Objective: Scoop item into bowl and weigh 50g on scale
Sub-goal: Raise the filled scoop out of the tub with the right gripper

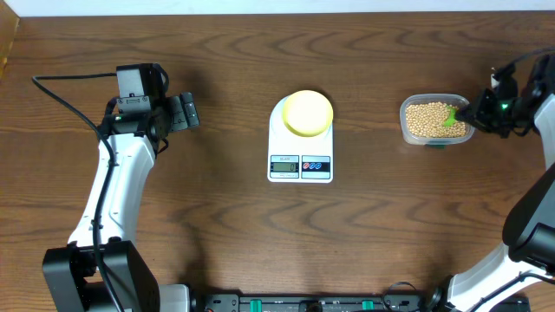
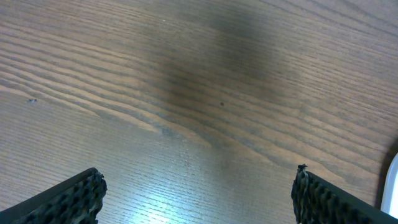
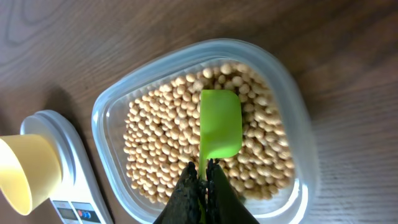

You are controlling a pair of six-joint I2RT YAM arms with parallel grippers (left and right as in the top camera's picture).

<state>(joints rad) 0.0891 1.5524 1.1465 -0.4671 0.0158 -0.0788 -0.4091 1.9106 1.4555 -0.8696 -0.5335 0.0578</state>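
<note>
The green scoop (image 3: 220,124) was clamped by its handle in the closed right gripper (image 3: 204,171) and held over the beans (image 3: 161,137) in the clear container (image 3: 298,124) near the table's (image 1: 217,217) right edge — placed for dipping. The bowl (image 1: 308,113) was seated on the mid-table scale (image 1: 300,165) for weighing; the left gripper (image 2: 196,186) was spread wide, empty.

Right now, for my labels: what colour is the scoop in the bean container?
Lime green; the scoop shows best in the right wrist view.
</note>
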